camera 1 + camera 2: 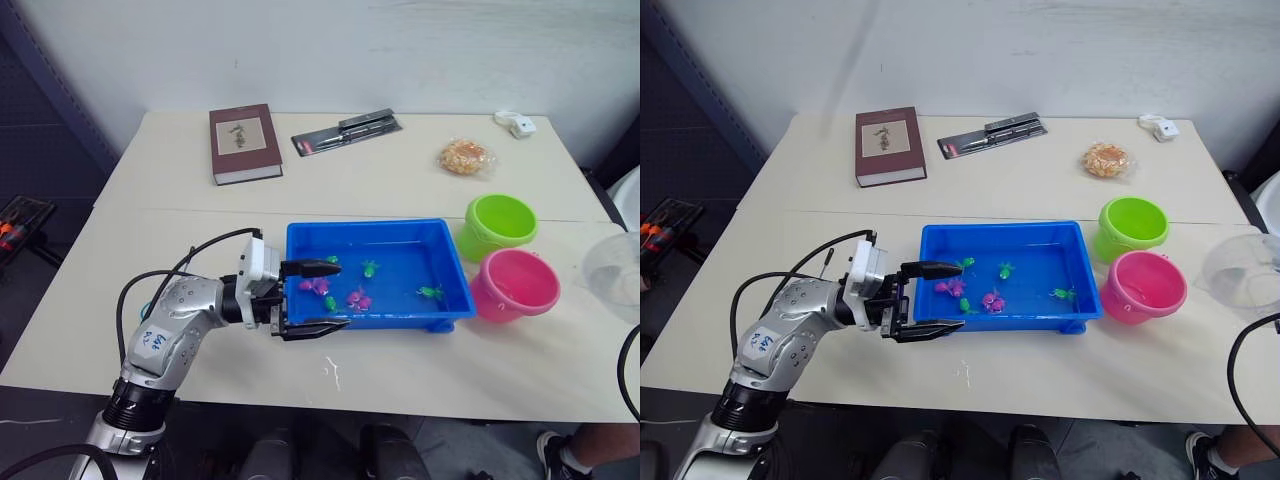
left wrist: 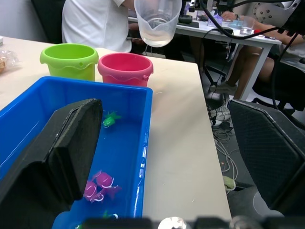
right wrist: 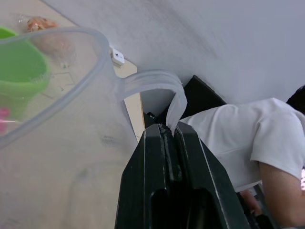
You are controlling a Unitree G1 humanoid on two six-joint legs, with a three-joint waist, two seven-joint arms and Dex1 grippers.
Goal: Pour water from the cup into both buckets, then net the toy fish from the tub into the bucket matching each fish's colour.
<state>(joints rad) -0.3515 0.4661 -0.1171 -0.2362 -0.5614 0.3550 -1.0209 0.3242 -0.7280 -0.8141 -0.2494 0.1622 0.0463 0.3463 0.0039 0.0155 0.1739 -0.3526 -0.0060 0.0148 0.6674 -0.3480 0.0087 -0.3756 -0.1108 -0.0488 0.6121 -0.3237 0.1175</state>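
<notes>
The blue tub [image 1: 300, 236] lies mid-table with water and several small green and pink toy fish [image 1: 358, 298] in it. My left gripper [image 1: 325, 297] is open at the tub's near left corner, one finger [image 2: 71, 143] over the water and the other outside the front rim. To the tub's right stand the lime green bucket [image 1: 498, 225] and, nearer me, the pink bucket [image 1: 515, 283]. The clear cup [image 1: 612, 272] hangs in the air to the right of the pink bucket. My right gripper [image 3: 169, 128] is shut on the cup's handle [image 3: 152, 81].
At the back of the table lie a dark red book [image 1: 243, 143], a black tool pack [image 1: 345, 132], a snack bag [image 1: 466, 156] and a small white device [image 1: 517, 124]. A person in a white shirt [image 2: 95, 19] sits beyond the table's right edge.
</notes>
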